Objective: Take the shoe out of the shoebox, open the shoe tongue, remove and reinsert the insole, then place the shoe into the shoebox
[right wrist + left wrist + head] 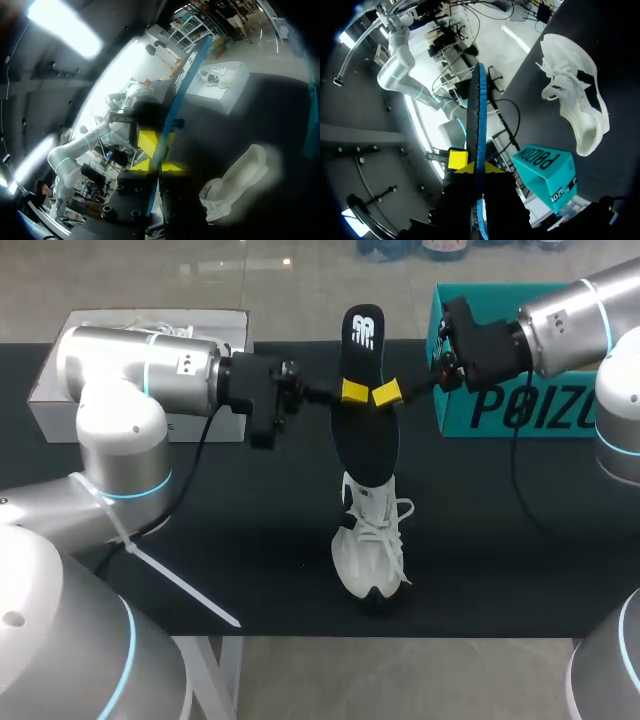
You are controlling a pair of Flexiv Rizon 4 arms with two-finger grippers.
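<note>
A black insole point(364, 445) with a white logo stands upright in the air over the white shoe point(372, 545), which lies on the black table. My left gripper point(354, 392) is shut on the insole's left edge. From the right side, my right gripper point(386, 393) pinches the same insole at the same height. In the left wrist view the insole point(478, 115) runs edge-on out of my left gripper point(476, 170), with the shoe point(575, 110) beside it. The right wrist view shows the insole point(187, 85) between the tips of my right gripper point(160, 167), and the shoe point(235, 182) lies below.
A teal box point(500, 410) stands at the back right, close behind my right wrist. An open white box point(60, 400) with something white inside sits at the back left. The shoe lies close to the table's front edge.
</note>
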